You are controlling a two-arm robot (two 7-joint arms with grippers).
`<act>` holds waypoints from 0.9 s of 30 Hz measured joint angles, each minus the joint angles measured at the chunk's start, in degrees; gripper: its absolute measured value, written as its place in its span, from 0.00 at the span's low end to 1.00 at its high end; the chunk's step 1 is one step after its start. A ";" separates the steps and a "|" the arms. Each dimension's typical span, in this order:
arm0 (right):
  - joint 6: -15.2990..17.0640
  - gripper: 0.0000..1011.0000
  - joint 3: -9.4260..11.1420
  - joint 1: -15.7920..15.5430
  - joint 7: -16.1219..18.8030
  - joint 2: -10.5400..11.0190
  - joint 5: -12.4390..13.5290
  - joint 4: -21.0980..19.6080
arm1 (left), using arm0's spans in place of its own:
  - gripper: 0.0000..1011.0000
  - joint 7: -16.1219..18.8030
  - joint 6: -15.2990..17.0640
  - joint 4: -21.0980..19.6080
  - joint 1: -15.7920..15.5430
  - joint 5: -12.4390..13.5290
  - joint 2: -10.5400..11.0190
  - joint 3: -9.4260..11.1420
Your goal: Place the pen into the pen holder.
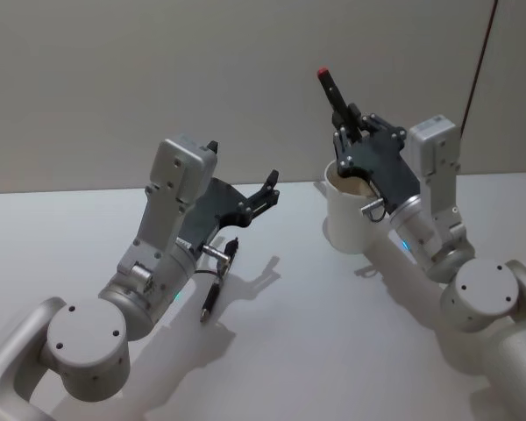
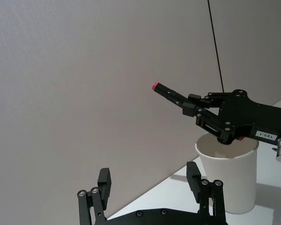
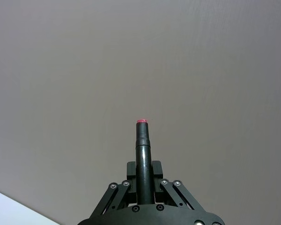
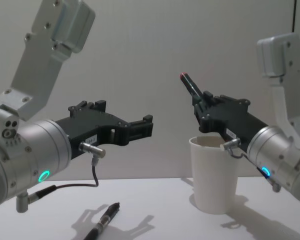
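Observation:
A black pen with a red end [image 1: 332, 91] [image 4: 190, 85] is held tilted, red end up, in my right gripper [image 1: 346, 124] [image 4: 202, 102], which is shut on it. The gripper hovers just over the mouth of the pen holder, a white paper cup [image 1: 345, 226] [image 4: 214, 176] standing upright on the table. The pen's lower end is hidden behind the gripper. In the left wrist view the pen [image 2: 171, 95] slants above the cup [image 2: 230, 180]. The right wrist view looks along the pen [image 3: 142, 149]. My left gripper [image 1: 272, 186] [image 4: 147, 125] hangs open over the table, left of the cup.
A second black pen [image 1: 214, 296] [image 4: 103, 222] lies on the white table [image 1: 316, 351] below my left arm, beside a dangling cable. A plain wall stands behind the table, with a thin cord hanging down it at the far right.

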 joint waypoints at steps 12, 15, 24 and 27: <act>-0.78 0.34 -0.14 0.62 -0.38 -0.29 -0.95 1.98 | 0.99 0.00 0.00 0.00 0.00 0.00 0.00 0.00; -0.89 0.43 -0.15 0.72 -0.43 -0.33 -1.07 2.25 | 0.99 0.00 0.00 0.00 0.00 0.00 0.00 0.00; -1.09 0.71 -0.19 0.87 -0.52 -0.39 -1.30 2.74 | 0.99 0.00 0.00 0.00 0.00 0.00 0.00 0.00; -1.12 0.81 -0.21 0.90 -0.54 -0.41 -1.33 2.82 | 0.99 0.00 0.00 0.00 0.00 0.00 0.00 0.00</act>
